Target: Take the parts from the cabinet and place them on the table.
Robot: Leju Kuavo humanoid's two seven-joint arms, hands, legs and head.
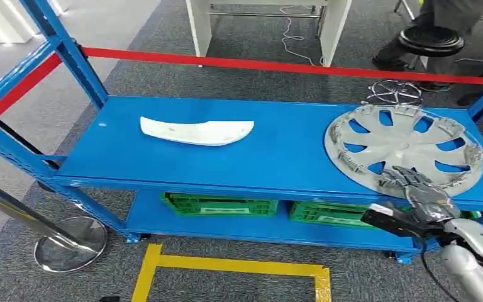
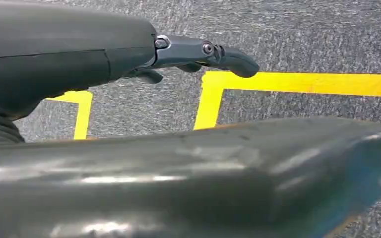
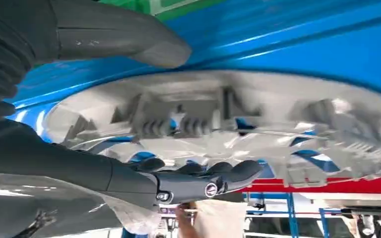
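Note:
A silver hubcap (image 1: 409, 148) lies flat at the right end of the blue cabinet shelf (image 1: 277, 157). A white curved part (image 1: 195, 131) lies on the shelf's left half. My right hand (image 1: 418, 189) is at the hubcap's near rim with its fingers laid on the face. In the right wrist view the dark fingers (image 3: 203, 178) touch the hubcap (image 3: 228, 114), while the thumb (image 3: 129, 42) stays on the other side of the rim with a gap showing. My left hand (image 2: 203, 52) hangs over the floor, fingers stretched out and holding nothing.
Green crates (image 1: 220, 204) sit on the lower shelf. A red rail (image 1: 277, 65) runs along the cabinet's far side, with blue uprights at both ends. A stanchion base (image 1: 69, 242) stands at the left, and yellow floor tape (image 1: 226, 267) lies in front. A stool (image 1: 431, 41) and a person stand behind.

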